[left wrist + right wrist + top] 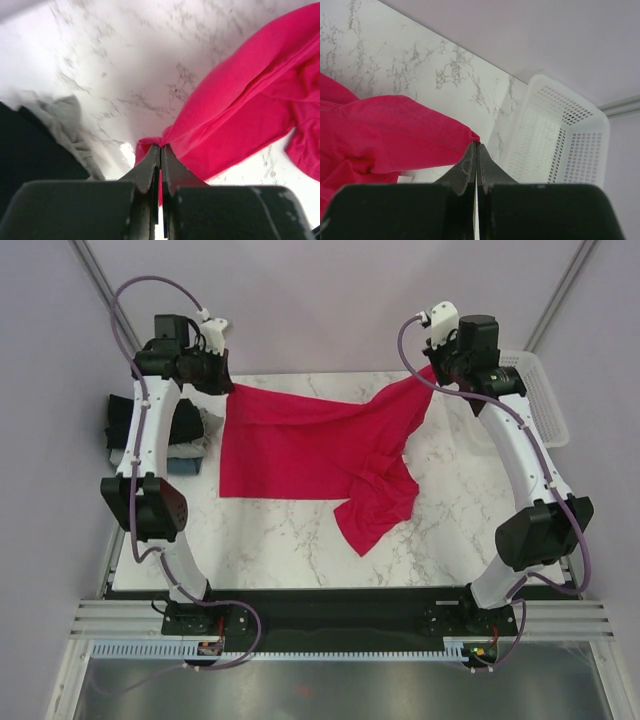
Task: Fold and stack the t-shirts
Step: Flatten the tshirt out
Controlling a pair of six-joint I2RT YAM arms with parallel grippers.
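Currently, one crimson t-shirt (300,450): spread across the far half of the bench (290,540), long axis running left to right, far edge drawn between the two grippers. The left portion lies flat as a rough rectangle. The right portion is bunched and creased, with one flap pointing toward the near edge, right of centre. Which end holds the neck cannot be told.

Left gripper (161,146): jaws pressed together on the shirt's far-left corner, a pinch of red cloth showing between them.

Right gripper (476,144): jaws clenched on the far-right tip of the shirt, the cloth rising from the bench to meet it.

Folded t-shirts (190,448): one stack at the left edge of the bench, with black, pale grey-white and blue layers showing. It sits just beside the crimson shirt's left edge, partly hidden under the left arm.

Basket (545,400): white plastic mesh, at the far-right corner, near the right gripper and apart from the red cloth.
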